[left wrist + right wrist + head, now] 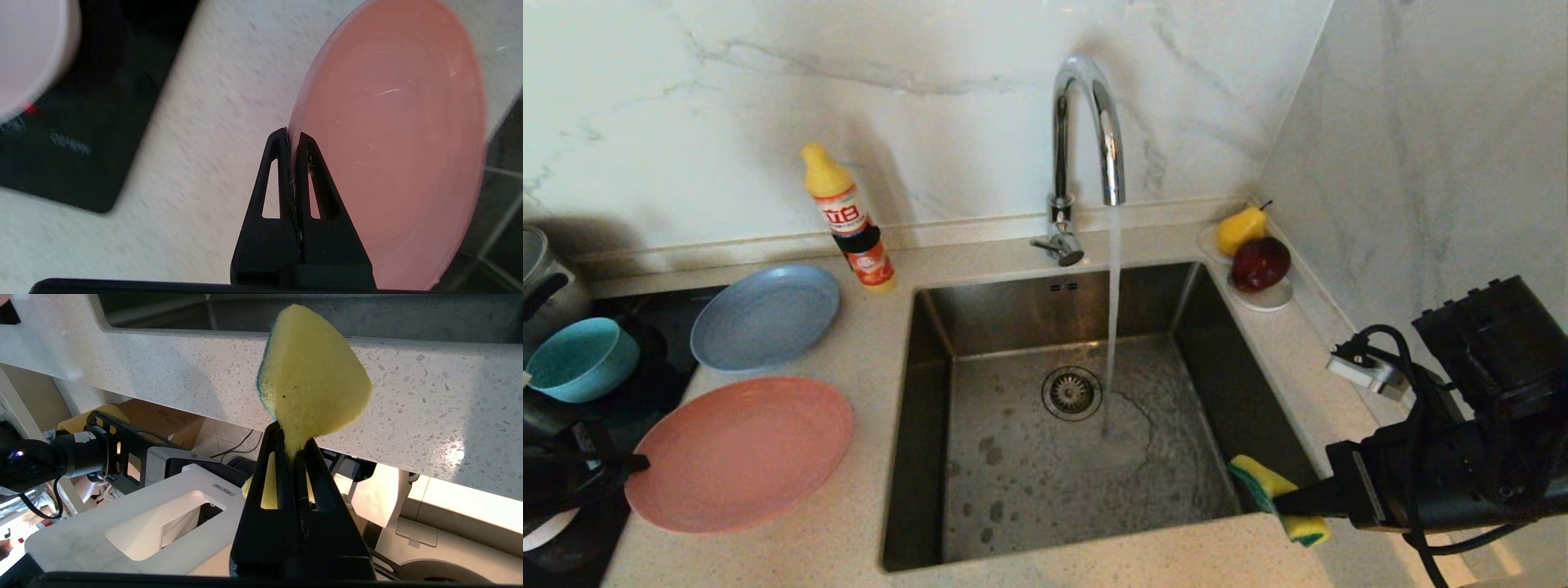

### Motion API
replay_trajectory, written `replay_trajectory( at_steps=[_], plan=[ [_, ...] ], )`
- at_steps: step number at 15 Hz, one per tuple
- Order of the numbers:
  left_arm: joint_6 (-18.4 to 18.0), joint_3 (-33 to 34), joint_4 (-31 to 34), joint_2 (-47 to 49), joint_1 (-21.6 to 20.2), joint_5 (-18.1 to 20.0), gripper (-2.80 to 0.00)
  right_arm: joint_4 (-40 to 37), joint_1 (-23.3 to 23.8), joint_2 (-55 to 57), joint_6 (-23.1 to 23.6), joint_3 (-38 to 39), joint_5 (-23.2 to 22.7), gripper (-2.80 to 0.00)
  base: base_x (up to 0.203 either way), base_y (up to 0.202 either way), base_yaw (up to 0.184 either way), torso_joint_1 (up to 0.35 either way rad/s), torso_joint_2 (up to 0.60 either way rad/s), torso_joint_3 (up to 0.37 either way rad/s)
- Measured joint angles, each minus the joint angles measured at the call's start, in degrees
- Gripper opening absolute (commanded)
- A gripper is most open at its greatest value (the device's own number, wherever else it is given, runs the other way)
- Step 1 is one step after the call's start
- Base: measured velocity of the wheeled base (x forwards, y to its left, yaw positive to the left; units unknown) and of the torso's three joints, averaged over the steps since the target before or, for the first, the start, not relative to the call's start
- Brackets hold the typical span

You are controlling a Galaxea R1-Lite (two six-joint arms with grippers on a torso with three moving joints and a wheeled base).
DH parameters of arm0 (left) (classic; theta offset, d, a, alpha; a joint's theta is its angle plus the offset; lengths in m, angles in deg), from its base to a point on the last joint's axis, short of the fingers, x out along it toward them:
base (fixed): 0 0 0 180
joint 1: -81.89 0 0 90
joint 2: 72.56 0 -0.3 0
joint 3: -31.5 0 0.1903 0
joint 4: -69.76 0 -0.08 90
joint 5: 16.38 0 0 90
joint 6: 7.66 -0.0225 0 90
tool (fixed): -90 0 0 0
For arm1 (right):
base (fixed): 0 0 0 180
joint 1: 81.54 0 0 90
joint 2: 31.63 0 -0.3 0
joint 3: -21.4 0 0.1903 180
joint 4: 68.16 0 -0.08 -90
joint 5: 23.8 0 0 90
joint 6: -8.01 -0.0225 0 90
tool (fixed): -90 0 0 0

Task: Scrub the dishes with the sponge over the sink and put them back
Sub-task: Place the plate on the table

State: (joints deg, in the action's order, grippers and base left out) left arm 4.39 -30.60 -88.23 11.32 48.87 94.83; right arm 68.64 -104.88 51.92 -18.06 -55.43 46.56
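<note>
My left gripper (pixel 292 136) is shut on the rim of the pink plate (pixel 743 453) at the plate's left edge, on the counter left of the sink (pixel 1062 408). I cannot tell whether the plate is off the counter. The grey-blue plate (pixel 765 317) lies behind it, and the teal bowl (pixel 580 359) sits on the black cooktop. A pale pink bowl (pixel 28 53) shows at a corner of the left wrist view. My right gripper (pixel 292 437) is shut on the yellow and green sponge (pixel 1262 482), above the sink's front right corner.
Water runs from the chrome faucet (pixel 1086 131) into the basin near the drain (pixel 1072 393). A dish soap bottle (pixel 849 220) stands behind the plates. A white dish with a pear and a red apple (pixel 1254 253) sits at the back right. A steel pot (pixel 539 278) is at far left.
</note>
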Motion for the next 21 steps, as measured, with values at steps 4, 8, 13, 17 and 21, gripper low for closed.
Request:
replay_trajectory(
  at_steps=[4,8,13,17,21],
  plan=[
    [-5.9,1.23,-6.7,5.19,-4.72,4.48,-2.8,1.35,-0.02,0.77,-0.05,0.13,-0.01,-2.8,0.0,0.0,0.0,0.0,0.0,0.0],
    [-8.34,1.77,-12.26,10.39,-6.87,6.94,-2.8,2.06,-0.01,1.74,-0.09,0.06,-0.04,-2.8,0.0,0.0,0.0,0.0,0.0,0.0],
    [-8.22,1.29,-14.8,13.76,-7.3,7.1,-2.8,2.8,-0.09,2.52,-0.16,0.0,-0.09,-2.8,0.0,0.0,0.0,0.0,0.0,0.0],
    [-7.49,0.75,-14.79,14.23,-7.3,7.06,0.0,2.79,-0.09,2.57,-0.14,0.0,-0.08,-2.8,0.0,0.0,0.0,0.0,0.0,0.0],
    [-5.58,-0.22,-14.18,13.83,-7.31,7.26,0.0,2.78,-0.09,2.5,-0.16,0.35,-0.1,-2.8,0.0,0.0,0.0,0.0,0.0,0.0]
  ],
)
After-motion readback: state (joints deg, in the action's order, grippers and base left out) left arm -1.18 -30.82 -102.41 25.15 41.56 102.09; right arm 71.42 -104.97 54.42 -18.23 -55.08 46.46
